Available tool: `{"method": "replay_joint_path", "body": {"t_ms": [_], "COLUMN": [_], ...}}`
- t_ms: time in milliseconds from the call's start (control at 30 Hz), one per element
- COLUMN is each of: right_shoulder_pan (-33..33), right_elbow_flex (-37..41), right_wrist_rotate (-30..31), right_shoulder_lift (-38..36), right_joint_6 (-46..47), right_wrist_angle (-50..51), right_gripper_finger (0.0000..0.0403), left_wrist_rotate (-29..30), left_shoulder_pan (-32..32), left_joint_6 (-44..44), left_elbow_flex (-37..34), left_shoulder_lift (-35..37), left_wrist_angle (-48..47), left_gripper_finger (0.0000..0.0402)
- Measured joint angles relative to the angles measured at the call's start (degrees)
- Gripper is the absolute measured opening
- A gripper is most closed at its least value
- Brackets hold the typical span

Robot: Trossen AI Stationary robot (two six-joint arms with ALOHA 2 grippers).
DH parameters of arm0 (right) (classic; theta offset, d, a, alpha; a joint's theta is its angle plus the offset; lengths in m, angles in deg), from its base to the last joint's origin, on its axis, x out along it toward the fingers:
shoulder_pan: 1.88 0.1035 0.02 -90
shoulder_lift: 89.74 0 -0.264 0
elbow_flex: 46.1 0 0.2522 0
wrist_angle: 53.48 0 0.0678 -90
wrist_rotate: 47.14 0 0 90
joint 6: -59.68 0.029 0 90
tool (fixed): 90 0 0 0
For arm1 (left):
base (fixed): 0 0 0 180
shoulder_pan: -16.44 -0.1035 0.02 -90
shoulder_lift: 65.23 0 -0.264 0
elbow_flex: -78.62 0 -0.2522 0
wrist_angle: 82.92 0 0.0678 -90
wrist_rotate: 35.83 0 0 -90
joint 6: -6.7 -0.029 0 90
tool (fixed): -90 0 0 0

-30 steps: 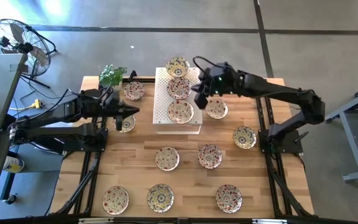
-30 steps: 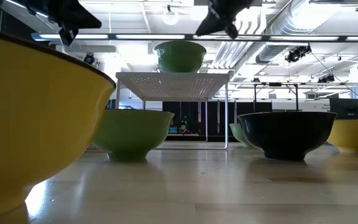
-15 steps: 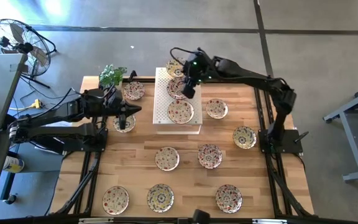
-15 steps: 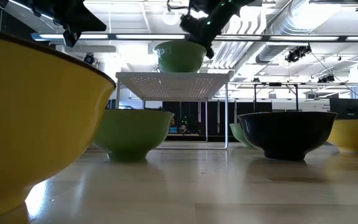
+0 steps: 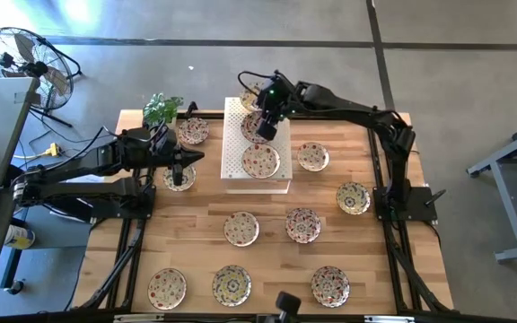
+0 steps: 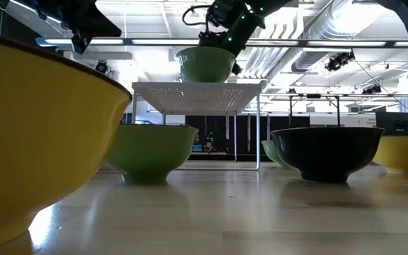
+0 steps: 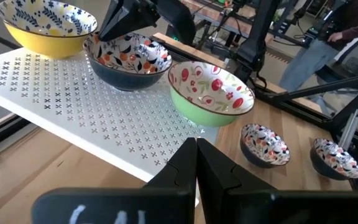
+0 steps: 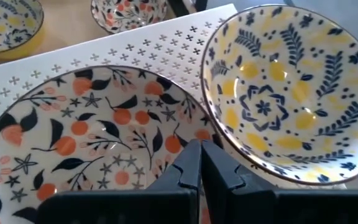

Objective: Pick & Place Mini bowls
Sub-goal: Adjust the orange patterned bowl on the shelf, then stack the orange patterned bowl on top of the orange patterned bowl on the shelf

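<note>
A white perforated platform (image 5: 240, 157) at the table's far middle carries three mini bowls in a row: a yellow one (image 8: 278, 93) farthest, a dark one with orange flowers (image 8: 86, 143) in the middle, and a green one (image 7: 211, 90) nearest. My right gripper (image 8: 199, 149) is shut and slants down over the dark bowl's rim, beside the yellow bowl; in the high view it (image 5: 266, 126) covers that bowl. My left gripper (image 7: 196, 144) is shut and waits left of the platform, above a bowl (image 5: 179, 178) that sits on the table. My right gripper's shut fingertips (image 8: 191, 155) stand at the dark bowl's rim where it nears the yellow bowl, coming from above on a slant. I cannot tell whether they touch the rim. All three bowls sit upright on the platform.
Several more mini bowls sit on the wooden table: three beside the platform (image 5: 194, 131) (image 5: 312, 157), three across the middle (image 5: 240, 228) (image 5: 302, 224) (image 5: 353, 197) and three along the near edge (image 5: 232, 284). A green plant (image 5: 162, 108) stands at the far left corner.
My right gripper has swung from the platform's right side toward the table's left and far edge and come down, tipping steeper, until it stands over the middle bowl on the platform. Its fingers have stayed shut. No bowl has moved.
</note>
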Motion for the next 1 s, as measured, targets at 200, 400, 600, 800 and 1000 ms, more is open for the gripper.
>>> {"method": "replay_joint_path", "body": {"t_ms": [200,400,600,800,1000], "right_shoulder_pan": [0.0,1.4,6.0,12.4,18.8], "right_elbow_flex": [0.0,0.0,4.9,25.7,39.5], "right_wrist_rotate": [0.8,0.7,-2.0,-4.9,3.5], "right_shoulder_lift": [-0.2,-4.9,-12.2,-21.5,-32.3], "right_joint_6": [0.5,0.2,0.3,6.3,13.4], "right_wrist_angle": [-2.2,-3.9,-8.8,-34.1,-41.7], "right_gripper_finger": [0.0000,0.0000,0.0000,0.0000,0.0000], "left_wrist_rotate": [0.0,-0.1,-0.8,-2.1,-6.5], "left_shoulder_pan": [0.0,0.0,0.0,0.0,0.0], "left_joint_6": [-0.1,-0.1,-0.1,0.7,1.3], "left_elbow_flex": [0.0,0.0,0.0,0.0,0.0], "left_shoulder_lift": [0.0,0.0,0.0,-1.1,-3.9], "left_wrist_angle": [0.0,0.0,0.0,0.1,0.1], "left_gripper_finger": [0.0001,0.0001,0.0001,0.0001,0.0001]}}
